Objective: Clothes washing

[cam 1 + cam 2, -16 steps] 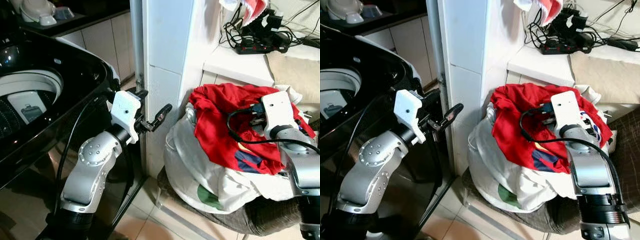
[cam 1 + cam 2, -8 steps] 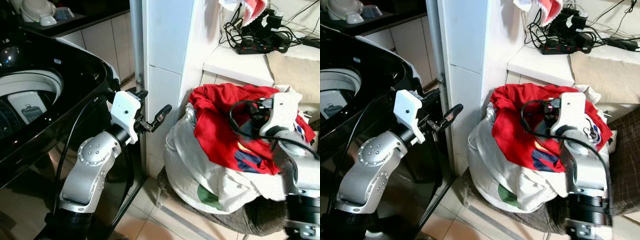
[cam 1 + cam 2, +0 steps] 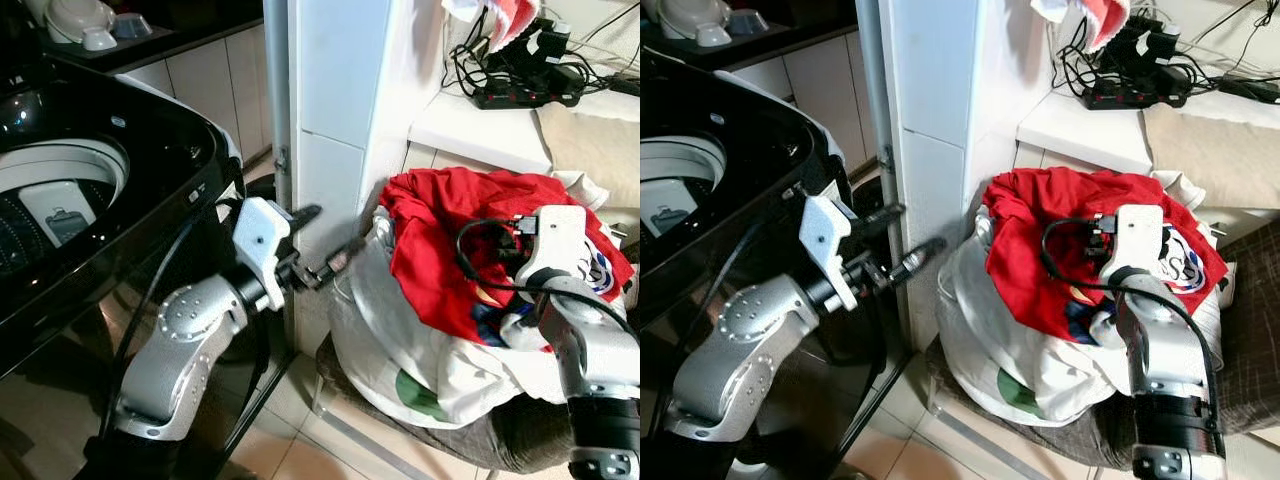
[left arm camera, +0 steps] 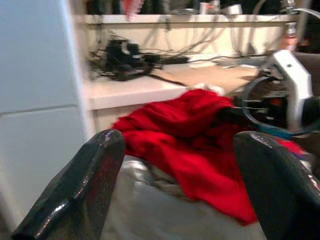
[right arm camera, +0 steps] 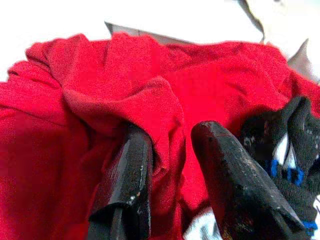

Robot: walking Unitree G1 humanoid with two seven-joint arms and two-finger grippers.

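The right gripper (image 5: 170, 165) has its fingers apart, one tucked under a fold of the red garment (image 3: 440, 240) atop the laundry pile (image 3: 400, 340); the left gripper (image 3: 325, 240), fingers spread, hovers beside that pile.

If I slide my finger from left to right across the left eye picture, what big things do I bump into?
Washing machine → left tool → white tiled pillar → red garment on the laundry pile → right arm.

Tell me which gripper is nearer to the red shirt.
Right. The right gripper is in the red shirt, one of its parted fingers under a fold. The left gripper is open beside the pile, by the white pillar, apart from the shirt.
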